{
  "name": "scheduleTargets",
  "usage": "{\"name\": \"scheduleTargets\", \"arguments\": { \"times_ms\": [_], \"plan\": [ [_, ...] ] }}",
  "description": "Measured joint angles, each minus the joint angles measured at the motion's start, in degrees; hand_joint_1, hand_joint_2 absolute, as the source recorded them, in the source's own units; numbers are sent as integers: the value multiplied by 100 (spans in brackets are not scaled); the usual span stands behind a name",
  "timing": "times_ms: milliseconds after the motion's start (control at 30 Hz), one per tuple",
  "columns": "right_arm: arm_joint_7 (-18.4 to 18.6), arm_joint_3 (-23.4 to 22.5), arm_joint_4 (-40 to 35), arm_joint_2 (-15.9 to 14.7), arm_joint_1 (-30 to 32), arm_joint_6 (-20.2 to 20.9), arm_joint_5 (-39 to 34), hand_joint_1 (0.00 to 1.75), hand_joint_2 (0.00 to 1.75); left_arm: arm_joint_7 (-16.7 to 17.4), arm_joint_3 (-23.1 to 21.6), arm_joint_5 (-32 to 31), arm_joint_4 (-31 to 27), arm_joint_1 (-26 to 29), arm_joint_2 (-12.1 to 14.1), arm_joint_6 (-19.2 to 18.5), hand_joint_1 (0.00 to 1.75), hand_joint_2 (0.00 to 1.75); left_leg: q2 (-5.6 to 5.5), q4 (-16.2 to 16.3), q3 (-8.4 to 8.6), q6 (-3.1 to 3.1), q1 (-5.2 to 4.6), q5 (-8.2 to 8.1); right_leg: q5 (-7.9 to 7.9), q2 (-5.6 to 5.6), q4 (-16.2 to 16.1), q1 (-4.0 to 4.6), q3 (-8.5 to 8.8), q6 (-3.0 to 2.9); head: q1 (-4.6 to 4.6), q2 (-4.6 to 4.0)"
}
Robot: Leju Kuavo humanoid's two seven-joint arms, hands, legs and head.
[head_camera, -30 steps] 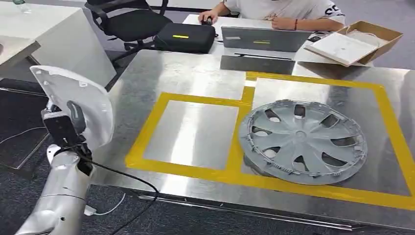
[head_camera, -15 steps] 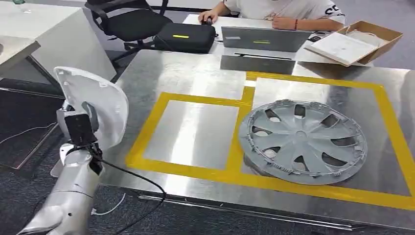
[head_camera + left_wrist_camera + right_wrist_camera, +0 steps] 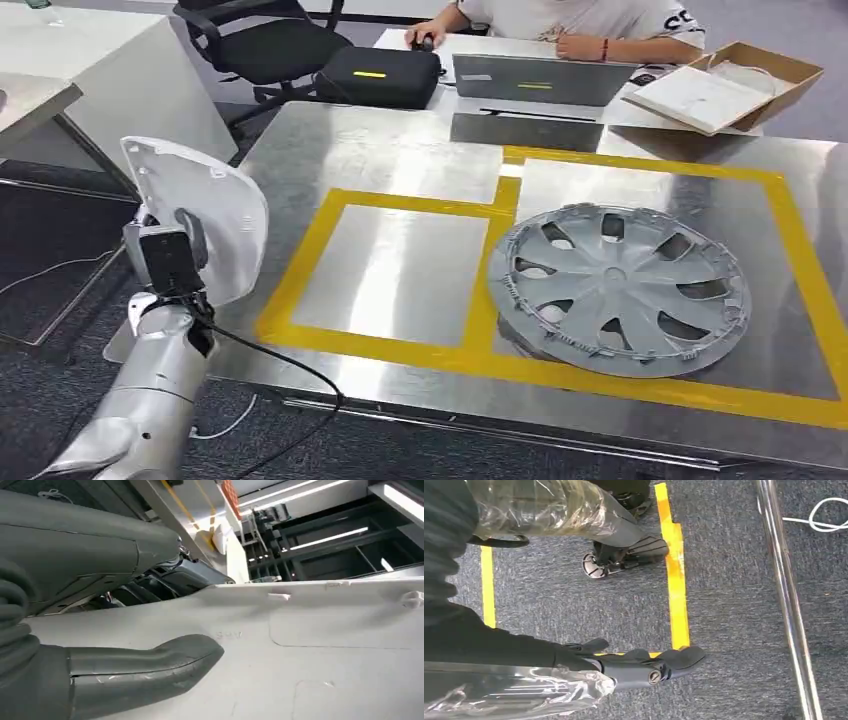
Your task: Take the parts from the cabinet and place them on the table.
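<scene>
The left hand holds a white plastic cover up in the air, just past the left edge of the shiny metal bench. The fingers are wrapped round the cover, with the grey thumb pressed flat on its white face. The cover stands almost upright and does not touch the bench.

On the bench, yellow tape marks two boxes side by side. The left box is bare metal. In the right box lies a grey wheel cover, flat on the bench, well apart from the white cover.

Past the far edge of the bench is another desk. On it sit a black case, a grey laptop and an open cardboard box. A person sits there with both hands on the desk. A black office chair stands to the left of the case. A black cable hangs from the left arm across the near edge of the bench.

The left wrist view shows the white cover from very close, with small letters stamped into it, and part of the yellow tape far off.

The right wrist view looks down at grey carpet with yellow floor tape and a metal rail. The right hand hangs there with its dark fingers held out straight and a little apart, and it holds nothing.
</scene>
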Motion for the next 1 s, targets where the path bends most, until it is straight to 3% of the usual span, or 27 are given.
{"name": "scheduleTargets", "arguments": {
  "times_ms": [467,800,1000],
  "plan": [
    [15,17,0,-11,0,13,7,0,175,-22,-144,-266,127,-32,-28,-57,175,175,0,0,-1,0,0,0,0,-1,0,0,-1,0,0,0],
    [15,105,2,-44,-10,28,57,0,175,92,-282,-431,291,-245,-129,302,175,175,0,1,-2,0,0,0,1,0,0,0,-2,0,0,0],
    [85,107,0,-48,-7,4,11,0,175,55,-203,-168,620,-543,-103,516,175,175,-1,1,-3,0,0,0,1,-1,0,0,-2,0,-2,0]
  ]
}}
